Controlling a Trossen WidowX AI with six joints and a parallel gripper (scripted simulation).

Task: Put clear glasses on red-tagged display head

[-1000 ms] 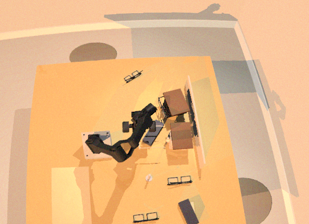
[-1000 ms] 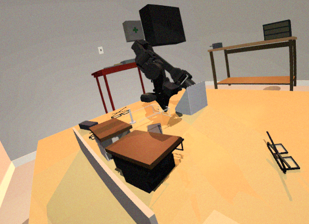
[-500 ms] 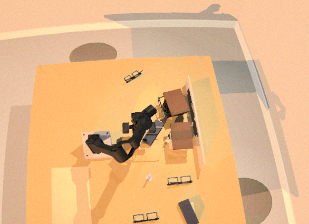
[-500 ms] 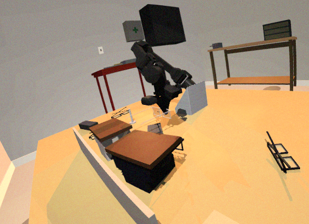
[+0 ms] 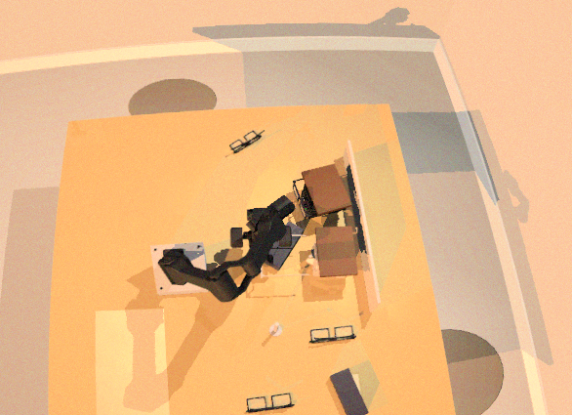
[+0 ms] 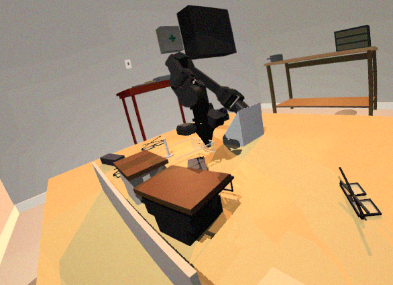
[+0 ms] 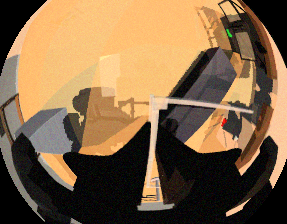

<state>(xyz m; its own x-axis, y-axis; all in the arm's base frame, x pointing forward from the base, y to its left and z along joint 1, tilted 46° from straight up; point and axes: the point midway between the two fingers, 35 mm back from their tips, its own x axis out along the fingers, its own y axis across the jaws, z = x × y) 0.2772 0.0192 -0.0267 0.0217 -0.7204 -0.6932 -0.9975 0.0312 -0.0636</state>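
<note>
One pair of clear glasses (image 5: 293, 275) (image 6: 193, 143) (image 7: 204, 103) is held by the gripper (image 5: 268, 249) (image 6: 208, 145) (image 7: 151, 125), its fingers pinched on the frame. The glasses are suspended above the table (image 5: 195, 171) (image 6: 302, 151) (image 7: 69, 55), with the temples extended toward the side of the red-tagged head (image 5: 312, 260) (image 6: 132, 184) (image 7: 235, 137); no contact with that head is seen. The bridge and both temples are therefore found unseated. The red tag (image 7: 224, 121) is visible in the wrist view. The other head (image 6: 188, 221) (image 7: 245, 30), black and green-tagged, is noted beside it, with dark glasses (image 5: 296, 189) (image 6: 231, 184) worn at its front. Each head is overhung by a brown board (image 5: 337, 251) (image 6: 141, 163), (image 5: 327, 189) (image 6: 184, 188). A slate block (image 5: 288, 251) (image 6: 196, 163) (image 7: 204, 82) is located between the arm and the heads. Behind the heads, an upright panel (image 5: 369, 259) (image 6: 144, 224) is recorded. Three further dark pairs (image 5: 246, 142) (image 5: 333, 339) (image 5: 269, 408) are found on the table, well apart from one another. A small white post (image 5: 275, 329) (image 6: 166, 149) is observed standing near one of them.
</note>
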